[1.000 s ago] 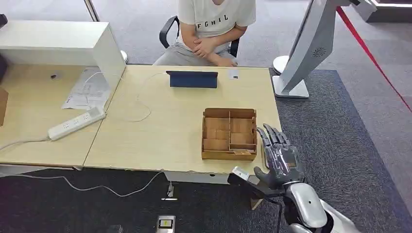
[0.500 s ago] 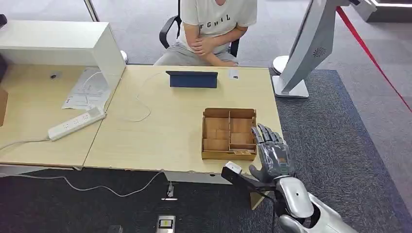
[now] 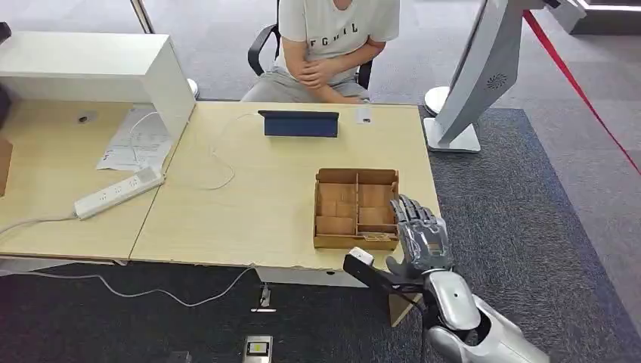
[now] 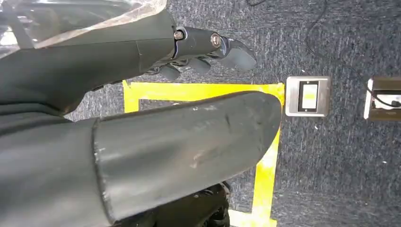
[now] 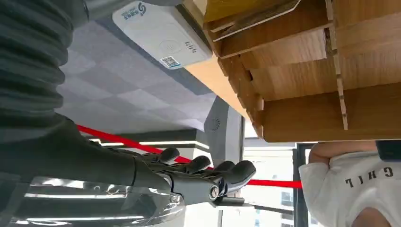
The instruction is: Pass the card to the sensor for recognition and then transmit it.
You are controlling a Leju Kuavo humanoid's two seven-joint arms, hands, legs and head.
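Lower right of the head view: right hand (image 3: 420, 238) with fingers spread wide, holds nothing, hovers over the tabletop (image 3: 249, 212) edge, just beside the right front corner of the wooden box (image 3: 356, 209). In the left wrist view: left hand (image 4: 156, 52) over dark carpet, fingers loosely extended, thumb apart, grips nothing. Further up, near the far tabletop edge: small white object (image 3: 363, 115) just right of a dark blue tablet (image 3: 300, 123). Cannot tell where the card lies. Top centre: seated person (image 3: 332, 45).
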